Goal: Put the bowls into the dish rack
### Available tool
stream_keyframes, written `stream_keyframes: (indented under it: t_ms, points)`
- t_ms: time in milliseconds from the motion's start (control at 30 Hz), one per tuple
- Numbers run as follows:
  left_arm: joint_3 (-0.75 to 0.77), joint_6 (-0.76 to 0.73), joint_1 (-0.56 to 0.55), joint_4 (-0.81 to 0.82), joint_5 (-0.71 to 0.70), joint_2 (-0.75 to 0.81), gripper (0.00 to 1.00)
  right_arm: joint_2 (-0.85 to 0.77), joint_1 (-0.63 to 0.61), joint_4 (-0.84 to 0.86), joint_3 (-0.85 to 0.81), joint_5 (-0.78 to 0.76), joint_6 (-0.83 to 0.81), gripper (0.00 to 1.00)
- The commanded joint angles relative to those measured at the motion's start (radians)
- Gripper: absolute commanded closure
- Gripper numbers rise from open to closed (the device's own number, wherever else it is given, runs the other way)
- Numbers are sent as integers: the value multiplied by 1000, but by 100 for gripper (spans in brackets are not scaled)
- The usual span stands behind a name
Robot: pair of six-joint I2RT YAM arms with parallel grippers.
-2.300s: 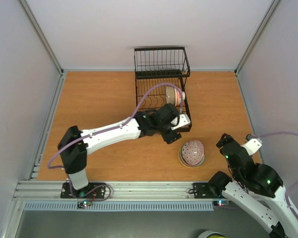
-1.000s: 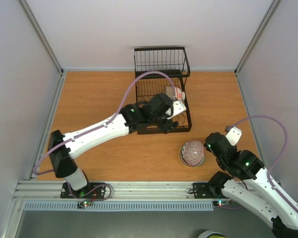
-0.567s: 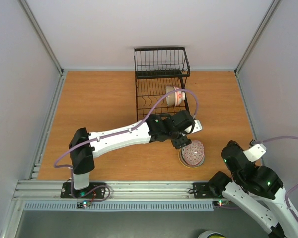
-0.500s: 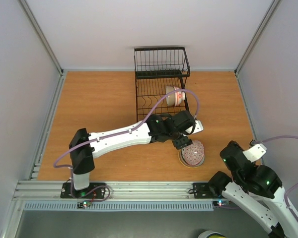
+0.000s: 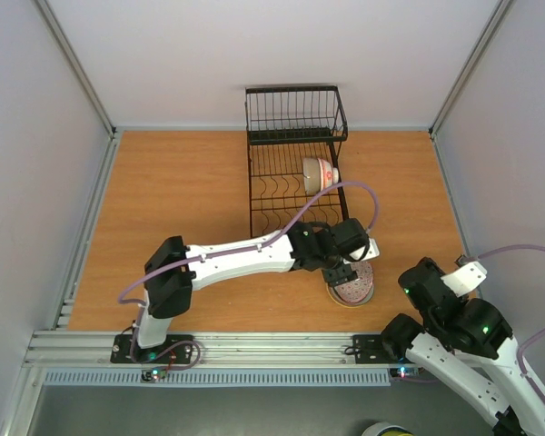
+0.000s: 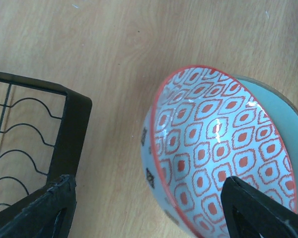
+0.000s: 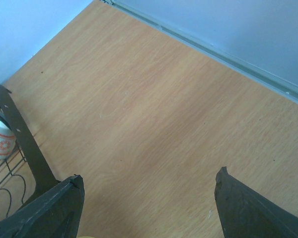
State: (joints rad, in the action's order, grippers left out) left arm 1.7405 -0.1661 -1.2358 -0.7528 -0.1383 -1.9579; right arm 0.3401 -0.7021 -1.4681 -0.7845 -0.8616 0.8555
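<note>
Dish rack (image 5: 294, 109) is located at upper centre of the top view, at the far edge of the wooden table (image 5: 182, 200). One cream bowl (image 5: 320, 174) with red marks is seated on edge among the wire dividers at the right side of the rack; part of it is also seen at the far left of the right wrist view. The patterned bowl (image 5: 356, 289) is found on the table below and to the right of the rack, at lower centre-right of the top view, apart from the rack. In the left wrist view it is seen tilted, nested in a second bowl (image 6: 288, 124) with a pale blue-green interior, whose rim shows at the right edge of the frame. The left gripper (image 5: 345, 271) is positioned directly over this pair. Its jaws are spread wide, with only the rack-side wall of the patterned bowl lying between the fingers (image 6: 44, 208); a clear gap is seen on the rack side, and contact on the other side cannot be determined. The right gripper (image 5: 424, 280) is held at lower right of the top view, near the pair but apart from it. Its jaws are likewise spread, with bare table seen between them.
</note>
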Motion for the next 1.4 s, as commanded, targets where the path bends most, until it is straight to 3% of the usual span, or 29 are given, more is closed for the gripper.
stream_keyframes:
  t_ms: [0,167,567,1000,1200,1367]
  points:
    - [27,-8,-19,1,17,-43,20,-1,-5,-7,-21,-37,13,27]
    - [28,-13,-19,-1,24,-52,23,2,-5,1,-19,-32,3,27]
    - [33,-24,-19,-15,33,-56,98,1,-5,-1,-22,-34,4,26]
    - [87,-22,13,-51,51,47,99,13,-5,70,-53,0,-112,25]
    - [169,30,180,-111,207,139,100,36,-5,245,-83,59,-315,25]
    - [22,51,371,-7,309,270,100,136,-5,483,-84,218,-537,24]
